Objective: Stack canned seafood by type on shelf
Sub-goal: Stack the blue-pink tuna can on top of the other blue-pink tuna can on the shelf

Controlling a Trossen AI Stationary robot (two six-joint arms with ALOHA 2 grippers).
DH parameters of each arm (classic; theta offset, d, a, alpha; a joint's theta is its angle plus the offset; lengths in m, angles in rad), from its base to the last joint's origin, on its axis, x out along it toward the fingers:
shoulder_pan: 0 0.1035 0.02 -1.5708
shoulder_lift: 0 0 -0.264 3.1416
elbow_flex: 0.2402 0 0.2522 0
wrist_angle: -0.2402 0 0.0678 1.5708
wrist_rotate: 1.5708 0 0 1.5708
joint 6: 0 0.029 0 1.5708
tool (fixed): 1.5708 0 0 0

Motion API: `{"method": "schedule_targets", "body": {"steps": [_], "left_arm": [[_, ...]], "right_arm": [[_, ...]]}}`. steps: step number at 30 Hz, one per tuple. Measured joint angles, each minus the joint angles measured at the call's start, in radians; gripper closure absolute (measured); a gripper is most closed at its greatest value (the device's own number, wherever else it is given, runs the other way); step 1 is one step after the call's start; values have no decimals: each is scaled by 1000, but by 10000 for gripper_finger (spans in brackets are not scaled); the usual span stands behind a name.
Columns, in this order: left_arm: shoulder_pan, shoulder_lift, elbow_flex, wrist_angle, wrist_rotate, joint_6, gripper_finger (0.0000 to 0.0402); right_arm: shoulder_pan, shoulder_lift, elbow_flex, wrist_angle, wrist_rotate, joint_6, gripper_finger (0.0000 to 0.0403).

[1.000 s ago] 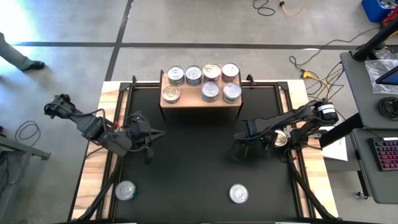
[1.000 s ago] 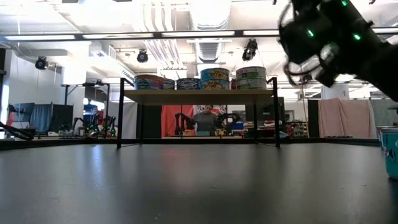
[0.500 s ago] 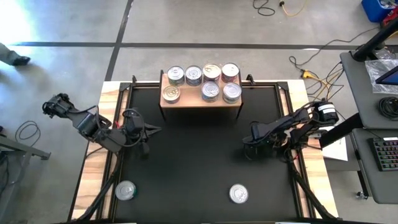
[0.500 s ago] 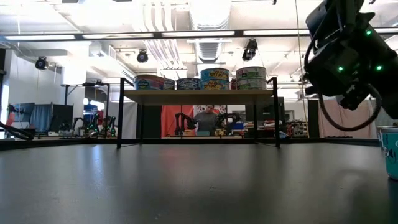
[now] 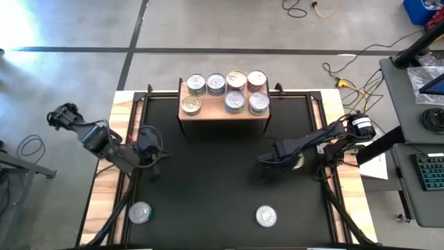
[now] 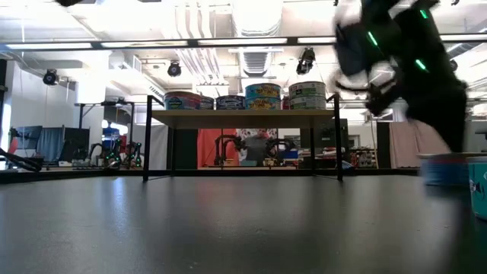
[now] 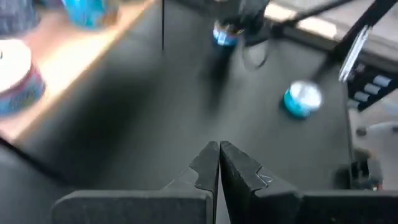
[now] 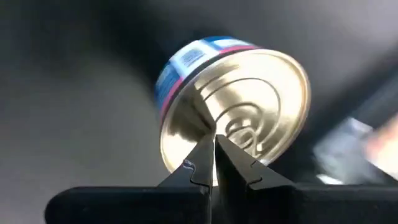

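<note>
The shelf stands at the far middle of the black mat and bears several cans on its top. Two more cans lie flat on the mat near the front edge, one at the left and one at the middle right. A blue-and-red-labelled can sits at the mat's right, under my right gripper, which is shut. My left gripper hangs shut over the mat's left side, holding nothing. My right gripper has its shut fingertips over the can's lid, between the lid's middle and its rim. They come from above, slanting down. The can sits flat on the mat. Whether the tips press on the lid, I cannot tell.
The shelf's thin black legs stand on the mat, with open room beneath the board. Wooden table strips border the mat on both sides. The middle of the mat lies between the two arms.
My right gripper has sunk toward the mat and rolled about its own line. The can beneath it has slid a little toward the table's left and has come into the low view. My left gripper has drawn back toward the table's left edge and turned.
</note>
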Motion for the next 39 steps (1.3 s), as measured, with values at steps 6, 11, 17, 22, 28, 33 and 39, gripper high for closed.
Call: {"method": "schedule_targets", "body": {"steps": [6,11,17,22,28,33,39], "left_arm": [[-46,0,0,-166,5,-159,402],[-91,5,-4,-172,5,-210,402],[-184,38,-56,-170,51,-294,379],[-228,72,-110,-170,87,-400,341],[-253,128,-171,-52,172,-414,315],[-265,197,-206,7,180,-389,292],[-236,267,-208,21,138,-390,233]], "right_arm": [[74,-2,289,116,-65,-59,394],[93,-11,416,-43,148,-65,394],[73,-18,273,-226,179,-112,394],[35,-18,116,-84,75,-141,394],[18,-18,41,167,29,-143,394],[49,-22,121,461,-133,-222,394],[77,-39,226,427,-113,-316,394]]}}
